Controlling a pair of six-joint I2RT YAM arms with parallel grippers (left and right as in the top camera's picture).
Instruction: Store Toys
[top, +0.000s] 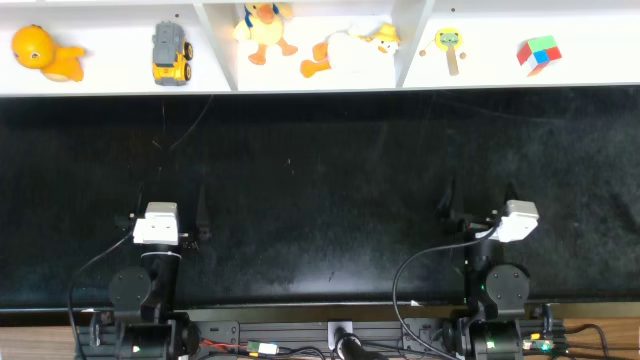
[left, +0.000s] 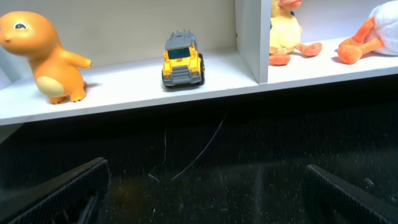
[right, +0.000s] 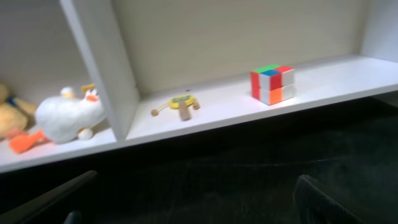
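Top view: all six toys sit on the long white shelf (top: 320, 82) along the far edge of the black tabletop (top: 320, 180), split three ways by two upright dividers. The left bay holds the orange plastic dinosaur figure (top: 45, 52), close to the shelf's front edge, and the yellow-and-grey toy truck (top: 171, 53), nose toward me and near the divider. The middle bay holds the yellow plush duck (top: 264, 28) and, just beside it, the white plush duck with orange feet (top: 345, 50) lying on its side. The right bay holds the small wooden rattle drum (top: 449, 45) and the multicoloured puzzle cube (top: 538, 54), well apart.

A wide run of tabletop lies between that front edge and me. My left jaws and right jaws are raised well above the tabletop, well apart from each other, each on its own side.

From the left wrist, my left jaws stand spread wide with nothing between them, facing the truck (left: 182, 59) and the dinosaur (left: 40, 56). From the right wrist, my right jaws are likewise spread wide and hold nothing, facing the rattle (right: 180, 106) and the cube (right: 272, 84), with a divider standing between the rattle and the white duck (right: 65, 118).
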